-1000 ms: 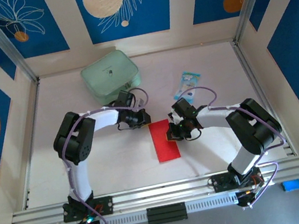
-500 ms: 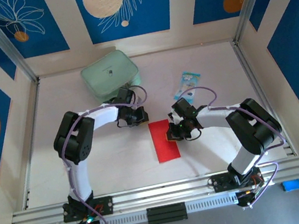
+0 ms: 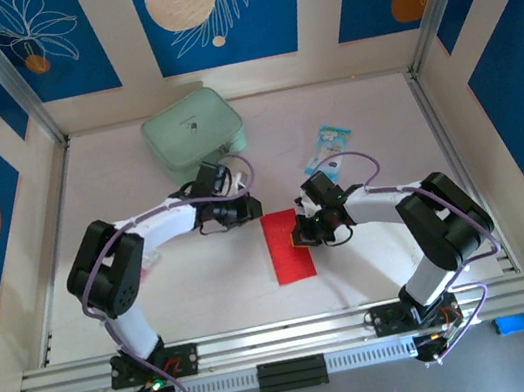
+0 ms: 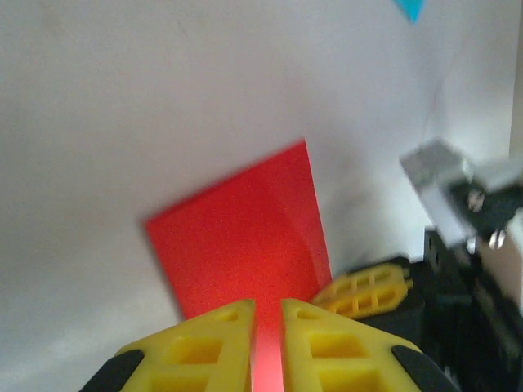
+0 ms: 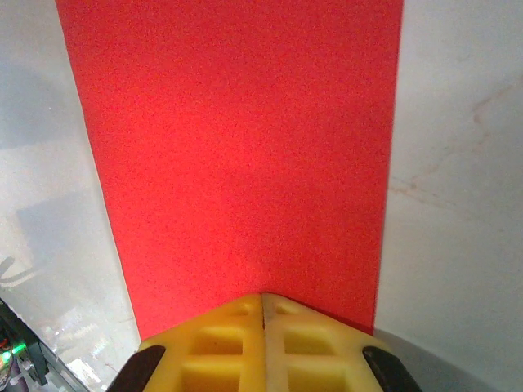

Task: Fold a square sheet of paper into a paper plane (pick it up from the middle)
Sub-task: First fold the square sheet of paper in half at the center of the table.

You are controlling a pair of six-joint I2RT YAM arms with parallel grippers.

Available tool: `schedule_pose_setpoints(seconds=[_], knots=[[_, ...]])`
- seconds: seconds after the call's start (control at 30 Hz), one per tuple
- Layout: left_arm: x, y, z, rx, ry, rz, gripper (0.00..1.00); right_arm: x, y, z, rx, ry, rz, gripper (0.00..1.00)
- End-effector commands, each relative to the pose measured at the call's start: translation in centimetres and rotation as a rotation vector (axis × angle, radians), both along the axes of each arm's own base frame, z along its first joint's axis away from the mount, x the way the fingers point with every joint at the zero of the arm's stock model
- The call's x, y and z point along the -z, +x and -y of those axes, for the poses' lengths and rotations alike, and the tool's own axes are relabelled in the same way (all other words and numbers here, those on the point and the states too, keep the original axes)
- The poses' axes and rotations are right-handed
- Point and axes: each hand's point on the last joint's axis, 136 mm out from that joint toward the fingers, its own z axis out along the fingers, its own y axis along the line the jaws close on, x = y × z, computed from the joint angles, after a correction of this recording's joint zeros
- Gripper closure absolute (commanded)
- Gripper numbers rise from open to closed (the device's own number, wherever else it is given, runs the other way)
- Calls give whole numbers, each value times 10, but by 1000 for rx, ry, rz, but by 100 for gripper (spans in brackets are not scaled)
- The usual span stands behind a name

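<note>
Now: you are early in the folding. The square sheet of paper point(image 3: 288, 245) lies as a narrow rectangle, so I judge it already folded once in half.
Paper: it lies flat on the table point(image 3: 187, 290), nearer the arm bases than the green pouch point(image 3: 191, 127), off to the pouch's right and well apart from it.
Right gripper point(image 5: 263, 298): its fingers are pressed tight together with nothing between them. The tip rests on the sheet's long edge that faces away from the pouch, and seems to pin it.
Left gripper point(image 4: 267, 306): its fingers stand a thin slit apart and hold nothing you can see. It is just beside the sheet's corner nearest the pouch.
Step in hand: probably lining up on that corner to turn it in for the nose.
Next move: you need the left fingers to catch the corner's top layer alone, low and shallow, while the right keeps its press.
Risk: thin paper may slide or lift whole if the pin loosens.
</note>
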Motion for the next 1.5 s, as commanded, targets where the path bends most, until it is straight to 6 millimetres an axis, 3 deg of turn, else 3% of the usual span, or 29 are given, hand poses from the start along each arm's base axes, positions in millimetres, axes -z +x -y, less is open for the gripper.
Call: schedule_pose_setpoints(seconds=[0.0, 0.17, 0.4, 0.5, 0.67, 0.83, 1.0, 1.17, 1.47], knots=[[-2, -22, 18, 68, -68, -20, 84, 21, -24, 25, 14, -120, -102, 98], [18, -31, 24, 81, -63, -58, 84, 22, -24, 25, 13, -123, -103, 98], [70, -54, 0, 72, 45, -136, 84, 21, -26, 25, 13, -124, -104, 98], [82, -61, -11, 72, 88, -146, 84, 21, -27, 25, 12, -125, -102, 98], [64, -56, -12, 78, 103, -103, 84, 21, -27, 26, 14, -127, -100, 98], [31, -52, 0, 93, 69, -62, 83, 20, -26, 26, 15, -127, -98, 98], [17, -58, 16, 111, 18, -63, 83, 20, -26, 26, 17, -127, -97, 98], [30, -64, 23, 124, 38, -91, 83, 20, -27, 26, 16, -126, -97, 98], [74, -81, -8, 133, 212, -157, 84, 18, -28, 25, 13, -121, -95, 98]])
